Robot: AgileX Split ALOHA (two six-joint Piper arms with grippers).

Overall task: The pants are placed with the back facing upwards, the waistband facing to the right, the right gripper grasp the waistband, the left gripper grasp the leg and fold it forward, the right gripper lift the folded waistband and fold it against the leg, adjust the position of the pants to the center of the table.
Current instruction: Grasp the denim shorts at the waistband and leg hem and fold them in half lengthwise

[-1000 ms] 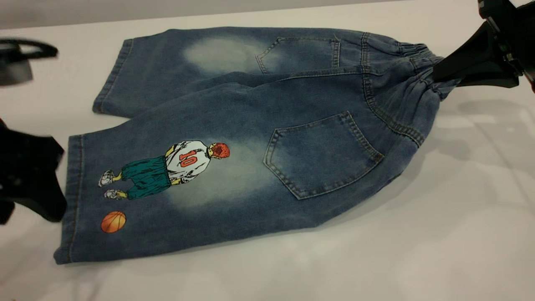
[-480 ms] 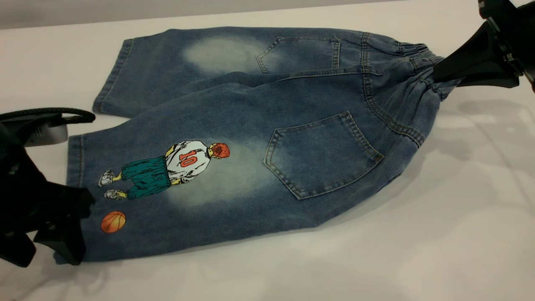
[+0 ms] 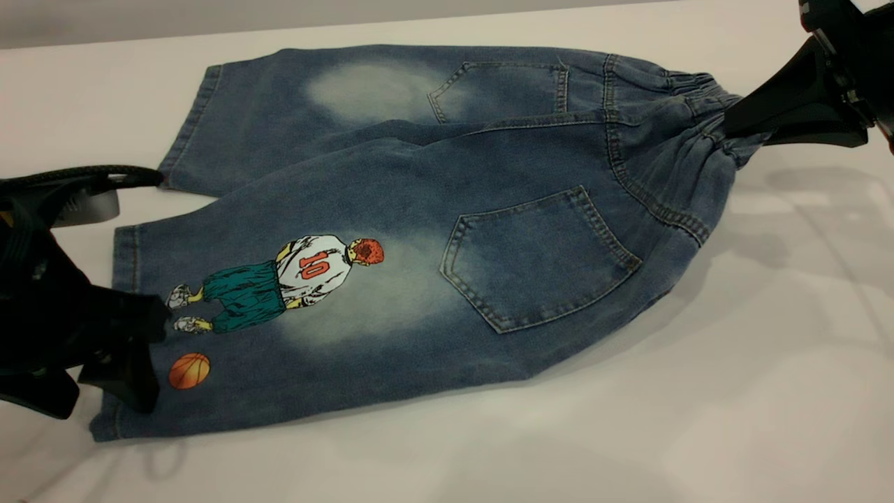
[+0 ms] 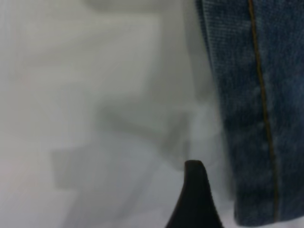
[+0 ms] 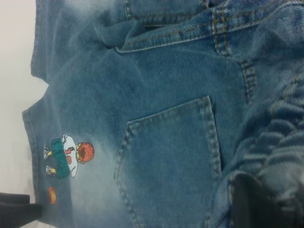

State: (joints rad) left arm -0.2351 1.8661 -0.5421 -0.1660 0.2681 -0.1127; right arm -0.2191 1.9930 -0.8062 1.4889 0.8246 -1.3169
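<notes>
The left gripper [image 3: 133, 349] has moved down from above onto the hem of the printed leg [image 3: 279, 328], fingers spread, not yet pinching. The right gripper [image 3: 733, 122] pinches the waistband [image 3: 705, 150]. The legs [image 3: 447, 230] lie flat; nothing blocks the fold.

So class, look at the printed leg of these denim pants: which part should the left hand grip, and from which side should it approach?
Probably the hem of the leg, near the basketball print. That open end lies flat on the table and faces the left hand, so come in from the exterior view's left, sliding one finger under the edge. The right hand is already shut on the waistband.
</notes>
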